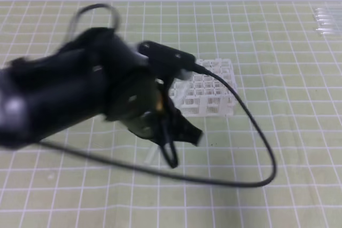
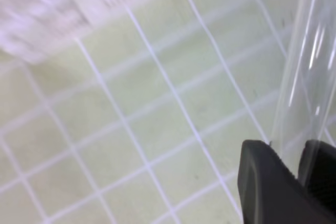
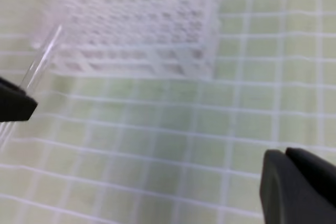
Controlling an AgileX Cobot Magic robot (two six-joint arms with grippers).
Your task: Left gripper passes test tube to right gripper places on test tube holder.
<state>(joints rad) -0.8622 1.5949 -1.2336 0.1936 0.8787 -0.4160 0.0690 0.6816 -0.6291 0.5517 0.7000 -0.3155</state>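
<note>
My left gripper [image 1: 181,148] hangs low over the mat, just in front and left of the white test tube holder [image 1: 211,92], on a large blurred dark arm. It is shut on the clear test tube [image 2: 307,77], which rises from between the fingers [image 2: 262,182]. In the high view the tube [image 1: 151,156] is only a faint streak beside the claw. The right wrist view shows the tube [image 3: 42,61] slanting up from a black finger [image 3: 13,103] of the left gripper, in front of the holder [image 3: 136,30]. My right gripper [image 3: 286,153] shows at the lower right with its fingers together and nothing between them; the high view does not show it.
A bunch of several clear tubes [image 1: 327,21] lies at the far right back of the green gridded mat [image 1: 278,52]. A black cable [image 1: 256,132] loops from the left arm's camera past the holder's right side. The holder appears blurred at the upper left [image 2: 47,9].
</note>
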